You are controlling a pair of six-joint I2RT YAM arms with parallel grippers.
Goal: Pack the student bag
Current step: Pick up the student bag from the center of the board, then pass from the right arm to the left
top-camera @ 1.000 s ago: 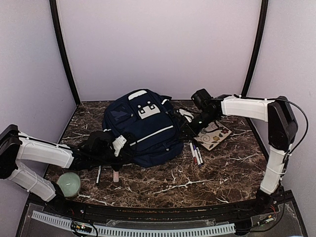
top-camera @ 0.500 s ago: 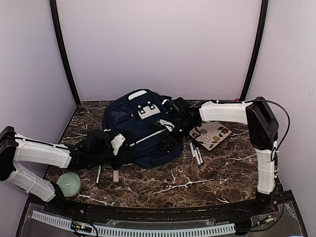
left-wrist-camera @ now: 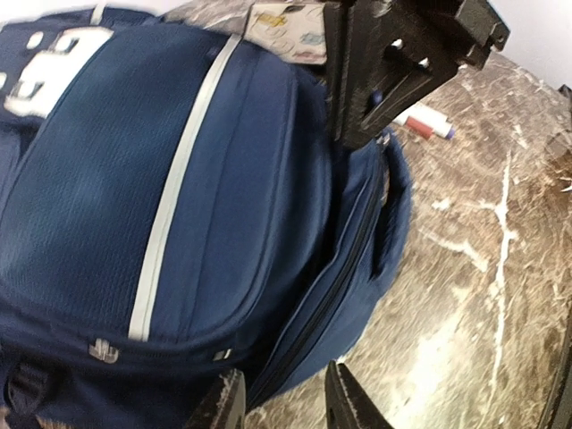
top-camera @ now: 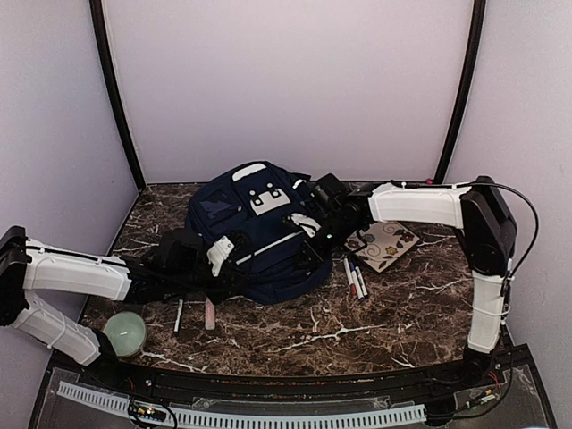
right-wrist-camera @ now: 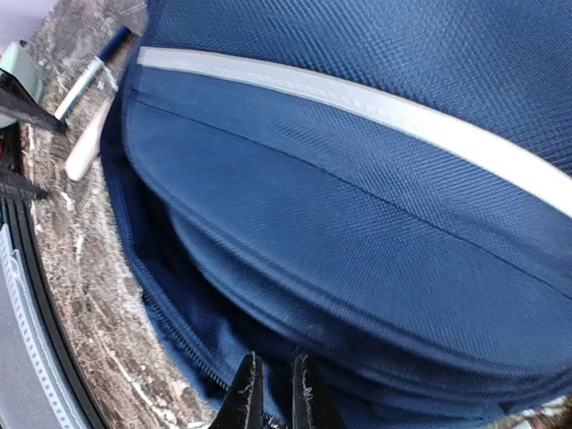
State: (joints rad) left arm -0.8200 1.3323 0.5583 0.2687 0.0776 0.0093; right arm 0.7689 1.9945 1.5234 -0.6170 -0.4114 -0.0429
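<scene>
Top external: navy-blue striped fabric backpack (top-camera: 268, 259) not packed yet, marker pens (top-camera: 355, 279) outside; L gripper (left-wrist-camera: 284, 393) open, R gripper (right-wrist-camera: 273, 382) near-closed, hold unclear.

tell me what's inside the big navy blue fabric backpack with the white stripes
On the navy-blue fabric backpack, only more navy fabric shows along the zipper. No contents are visible; the striped front panel covers the interior.
</scene>
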